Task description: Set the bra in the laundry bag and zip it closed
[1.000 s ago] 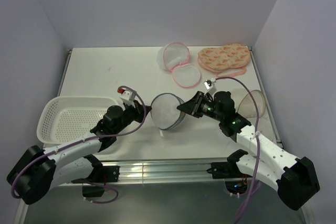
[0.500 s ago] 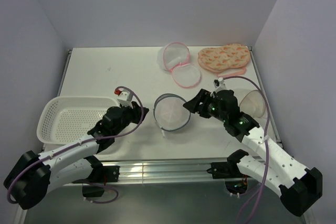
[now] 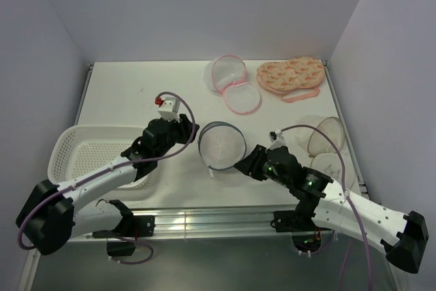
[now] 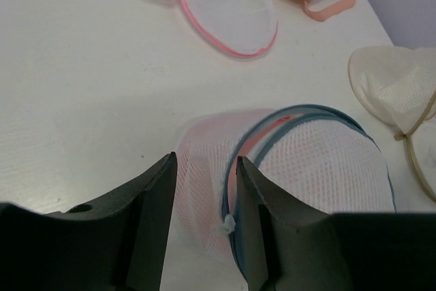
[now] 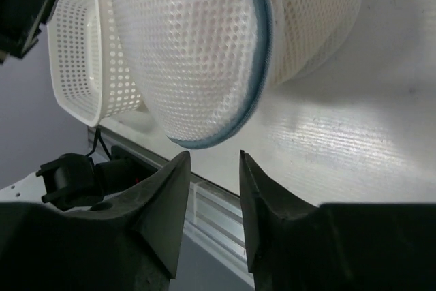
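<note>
You see a white plastic basket (image 3: pixel 88 158) full of little holes on the left. Your left gripper (image 3: pixel 184 128) has its fingers apart, just beside the laundry bag (image 3: pixel 222 146). The bag is round, soft white net with a grey rim. It sits mid-table, toward the front. Your right gripper (image 3: pixel 242 166) is near it, fingers apart, holding nothing.

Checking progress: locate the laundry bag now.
In the top view, the laundry bag sits centre-front on the table, between the left gripper and right gripper.

Bright, even light; soft shadows; glare on table (image 5: pixel 310 127).
</note>
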`<control>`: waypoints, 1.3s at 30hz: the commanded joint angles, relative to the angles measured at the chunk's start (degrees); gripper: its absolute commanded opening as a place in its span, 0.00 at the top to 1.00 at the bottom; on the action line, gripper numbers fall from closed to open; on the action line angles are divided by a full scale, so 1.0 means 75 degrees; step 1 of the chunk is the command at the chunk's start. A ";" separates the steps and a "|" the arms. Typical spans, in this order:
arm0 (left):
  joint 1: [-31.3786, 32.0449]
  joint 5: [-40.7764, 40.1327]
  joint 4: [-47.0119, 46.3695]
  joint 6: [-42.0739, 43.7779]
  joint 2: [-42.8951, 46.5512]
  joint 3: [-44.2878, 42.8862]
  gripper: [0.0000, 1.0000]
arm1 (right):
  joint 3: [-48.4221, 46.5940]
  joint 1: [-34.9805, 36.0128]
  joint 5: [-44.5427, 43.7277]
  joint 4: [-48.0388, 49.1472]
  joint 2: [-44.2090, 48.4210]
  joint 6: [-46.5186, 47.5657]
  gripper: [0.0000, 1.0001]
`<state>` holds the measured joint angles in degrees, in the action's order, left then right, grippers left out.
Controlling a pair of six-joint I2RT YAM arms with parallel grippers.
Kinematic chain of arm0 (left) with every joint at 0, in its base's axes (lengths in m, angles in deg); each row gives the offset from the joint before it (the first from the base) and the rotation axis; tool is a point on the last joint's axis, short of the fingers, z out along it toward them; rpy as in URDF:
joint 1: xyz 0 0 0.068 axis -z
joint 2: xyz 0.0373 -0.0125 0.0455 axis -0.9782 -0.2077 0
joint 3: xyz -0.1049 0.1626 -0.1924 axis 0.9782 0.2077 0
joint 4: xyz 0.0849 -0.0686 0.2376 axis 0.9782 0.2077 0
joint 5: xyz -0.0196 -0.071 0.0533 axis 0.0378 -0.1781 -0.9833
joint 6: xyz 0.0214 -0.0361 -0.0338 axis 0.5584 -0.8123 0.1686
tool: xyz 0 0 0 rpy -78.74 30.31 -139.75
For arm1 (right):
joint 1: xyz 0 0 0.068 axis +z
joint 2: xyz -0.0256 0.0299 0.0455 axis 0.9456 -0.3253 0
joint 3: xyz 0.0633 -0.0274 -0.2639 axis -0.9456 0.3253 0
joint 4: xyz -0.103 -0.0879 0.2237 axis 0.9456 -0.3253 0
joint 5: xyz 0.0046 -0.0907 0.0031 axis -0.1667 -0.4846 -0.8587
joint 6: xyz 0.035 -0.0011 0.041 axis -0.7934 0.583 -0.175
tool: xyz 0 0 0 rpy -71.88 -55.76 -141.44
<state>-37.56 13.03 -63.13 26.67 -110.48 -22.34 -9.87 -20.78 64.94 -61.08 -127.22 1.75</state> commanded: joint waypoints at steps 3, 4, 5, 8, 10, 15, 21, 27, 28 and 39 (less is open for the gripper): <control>-0.0469 -0.0035 0.0055 0.0148 -0.1125 -0.1101 0.52 | 0.0341 0.0508 -0.0830 0.0578 0.0207 -0.0905 0.63; -0.0587 0.0267 -0.0027 0.0102 -0.1278 -0.1230 0.52 | 0.0376 0.0543 -0.0866 0.0649 0.0125 -0.0940 0.64; -0.0716 0.0444 -0.0121 0.0078 -0.1442 -0.1486 0.51 | 0.0388 0.0544 -0.0901 0.0777 0.0054 -0.0975 0.64; -0.1045 0.1146 -0.0099 0.0125 -0.2320 -0.2235 0.52 | 0.0365 0.0544 -0.1100 0.0907 -0.0274 -0.0988 0.67; -0.1080 0.1487 -0.0121 0.0300 -0.2930 -0.2566 0.52 | 0.0307 0.0520 -0.1345 0.0966 -0.0438 -0.0906 0.69; -0.1080 0.2589 -0.0391 0.0172 -0.3984 -0.3305 0.55 | 0.0236 -0.0098 -0.1195 0.1235 -0.0743 -0.0461 0.74; -0.1080 0.2954 -0.0695 0.0078 -0.4222 -0.3248 0.56 | 0.0143 -0.1201 -0.0505 0.1680 -0.1047 0.0535 0.74; -0.0882 0.3154 -0.0966 -0.0180 -0.3695 -0.2557 0.59 | -0.0314 -0.1881 0.0081 0.2371 -0.1902 0.1379 0.73; -0.0835 0.3049 -0.0989 -0.0238 -0.3566 -0.2405 0.58 | -0.0408 -0.1963 0.0176 0.2442 -0.2043 0.1554 0.73; -0.0705 0.0918 -0.0194 -0.0812 -0.1610 -0.0658 0.57 | -0.2832 -0.2351 0.1091 0.2666 -0.4516 0.2422 0.71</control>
<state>-43.40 26.80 -66.19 22.67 -127.12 -28.59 -24.69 -38.31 70.09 -44.46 -159.32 16.85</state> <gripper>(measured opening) 0.428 0.284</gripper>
